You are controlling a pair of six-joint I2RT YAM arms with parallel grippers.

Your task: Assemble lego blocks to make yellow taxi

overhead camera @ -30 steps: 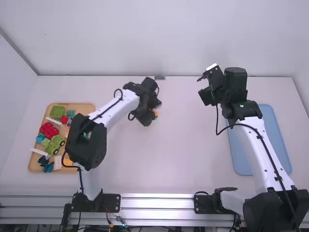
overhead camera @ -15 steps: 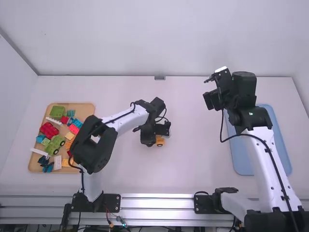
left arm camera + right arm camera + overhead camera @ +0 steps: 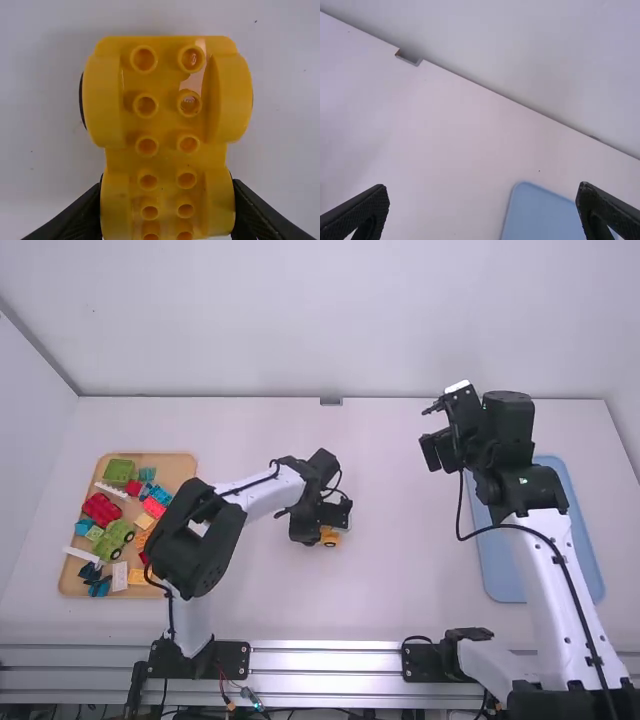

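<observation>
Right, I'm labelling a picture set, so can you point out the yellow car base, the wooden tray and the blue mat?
Yellow car base (image 3: 167,125), left wrist view: studded middle.
Wooden tray (image 3: 180,468), high view: bare far-right corner.
Blue mat (image 3: 545,215), right wrist view: flat surface near a corner.

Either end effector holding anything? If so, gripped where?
Left end effector has the yellow wheeled base, one finger on each side across the wheel arches at one end. Right end effector is open, holding nothing.
</observation>
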